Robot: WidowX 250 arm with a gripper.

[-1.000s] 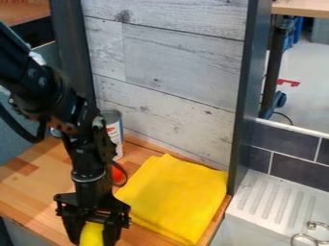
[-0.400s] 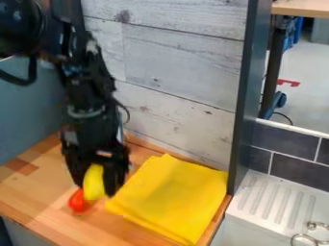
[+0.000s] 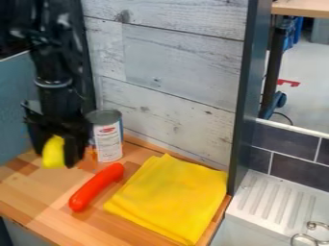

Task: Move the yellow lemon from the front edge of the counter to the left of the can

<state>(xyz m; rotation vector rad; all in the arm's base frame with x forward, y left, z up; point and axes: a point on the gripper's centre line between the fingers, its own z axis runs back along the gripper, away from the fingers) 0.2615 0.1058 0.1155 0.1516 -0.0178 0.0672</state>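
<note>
At the left, above the wooden counter, the black gripper is shut on a yellow object, whose upper part is hidden between the fingers. Just right of it stands a can with a white label, its left edge close to the gripper. A red sausage-shaped item lies diagonally on the counter, in front of the can. To its right a folded yellow cloth lies flat.
The wooden counter ends at a front edge. Behind rises a whitewashed plank wall, with a dark upright post at its right end. Beyond the post is a white ridged drainboard with metal rings.
The gripper has moved up the view and then left, carrying the yellow object away from the front edge. The can and the red item, partly covered before, have come into fuller sight.
</note>
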